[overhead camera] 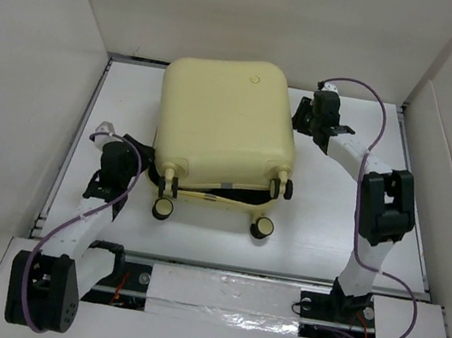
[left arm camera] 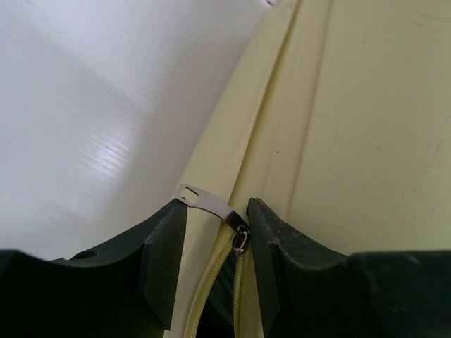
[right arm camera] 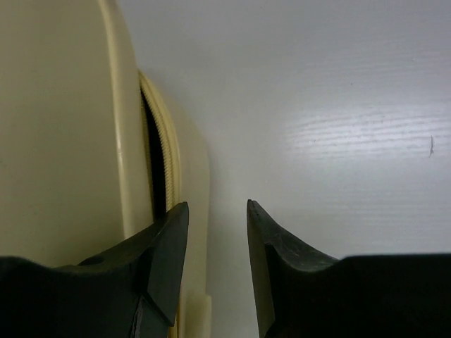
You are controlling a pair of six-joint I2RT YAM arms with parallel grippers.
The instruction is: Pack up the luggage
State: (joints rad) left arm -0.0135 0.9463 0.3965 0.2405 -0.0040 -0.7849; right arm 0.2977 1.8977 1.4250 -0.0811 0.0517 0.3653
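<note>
Suitcase (overhead camera: 224, 125) lies flat on the table (overhead camera: 327, 238), towards the far edge. Its wheels (overhead camera: 164, 208) point at the near edge.

- Open room: a broad bare strip along the right edge, a narrower one on the left, and a band between the wheels and the near edge.
- Left gripper (left arm camera: 217, 232): at the suitcase's near-left corner, on the seam. Jaws part-spread with the metal zipper pull (left arm camera: 211, 204) lying crosswise between them. I cannot tell whether the pads bear on it.
- Right gripper (right arm camera: 217, 225): at the suitcase's far-right side. Jaws spread, gripping nothing. One finger sits over the gaping zip seam (right arm camera: 165, 155), the other over bare table.
</note>
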